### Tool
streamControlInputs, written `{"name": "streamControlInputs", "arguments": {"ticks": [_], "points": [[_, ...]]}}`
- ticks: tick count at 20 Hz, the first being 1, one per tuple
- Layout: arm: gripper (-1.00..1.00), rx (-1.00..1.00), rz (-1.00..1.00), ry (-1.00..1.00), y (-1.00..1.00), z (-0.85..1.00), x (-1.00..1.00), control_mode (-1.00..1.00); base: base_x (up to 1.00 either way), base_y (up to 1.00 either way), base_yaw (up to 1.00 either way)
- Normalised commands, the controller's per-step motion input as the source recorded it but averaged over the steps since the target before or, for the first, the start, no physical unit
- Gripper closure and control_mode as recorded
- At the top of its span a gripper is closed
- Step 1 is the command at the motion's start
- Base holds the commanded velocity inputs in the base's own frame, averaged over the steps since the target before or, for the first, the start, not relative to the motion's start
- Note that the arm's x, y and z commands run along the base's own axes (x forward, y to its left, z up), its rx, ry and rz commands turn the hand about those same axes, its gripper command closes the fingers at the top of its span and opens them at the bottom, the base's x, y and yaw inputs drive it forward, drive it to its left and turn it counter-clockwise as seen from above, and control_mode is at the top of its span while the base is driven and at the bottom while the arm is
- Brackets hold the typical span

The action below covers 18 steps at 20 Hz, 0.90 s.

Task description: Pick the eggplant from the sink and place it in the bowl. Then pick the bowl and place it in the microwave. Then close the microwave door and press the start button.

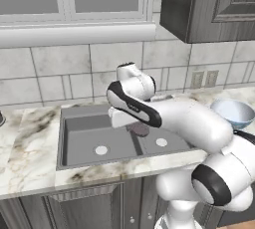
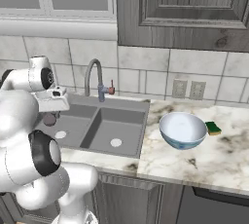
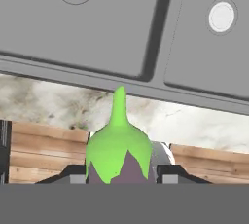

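Eggplant job, first stage: carry from sink to bowl.

Sink point(image 2: 99, 123): double basin, dark grey, set in the marble counter point(image 2: 214, 155). Faucet point(image 2: 95, 79) at the back rim. Seen from the hand, both drains sit far off beyond the fingertips, so the hand appears raised above the basins, not down in them.

Arm: reaches over the sink from the front; in the left base view the wrist sits above the divider between the basins.

Bowl point(image 2: 183, 129): on the counter at 3 o'clock from the sink, well apart from it, upright, empty as far as I can tell. Small green-and-yellow sponge point(image 2: 213, 128) just beside it, at its 3 o'clock.

Eggplant point(image 3: 119, 152): pinched in the gripper point(image 3: 121, 175), a fingertip on either side of the purple body, green cap and stem pointing away from the hand. Jaws half spread, closed on it. In the left base view the eggplant point(image 1: 139, 129) hangs under the wrist over the sink.

Doing the carry well, by my reckoning:
- Keep height until past the sink rim and faucet.
- Swing toward 3 o'clock, stop over the bowl's centre, not its rim.
- Lower close before letting go; an egg shape dropped from height may roll or tip the bowl.
- Stay off the sponge side.
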Motion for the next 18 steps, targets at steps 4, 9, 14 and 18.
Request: {"name": "streamControlInputs", "arguments": {"ticks": [4, 9, 14, 18], "points": [[1.0, 0.0, 0.0, 0.06, -0.97, 0.12, -0.53, -1.0, 0.0, 0.0, 0.0], [1.0, 0.0, 0.0, 0.01, -1.0, 0.21, -0.03, -1.0, 0.0, 0.0, 0.0], [1.0, 0.0, 0.0, 0.03, -1.0, 0.25, 0.21, -1.0, 0.0, 0.0, 0.0], [1.0, 0.0, 0.0, 0.04, -1.0, 0.29, 0.43, -1.0, 0.0, 0.0, 0.0]]}}
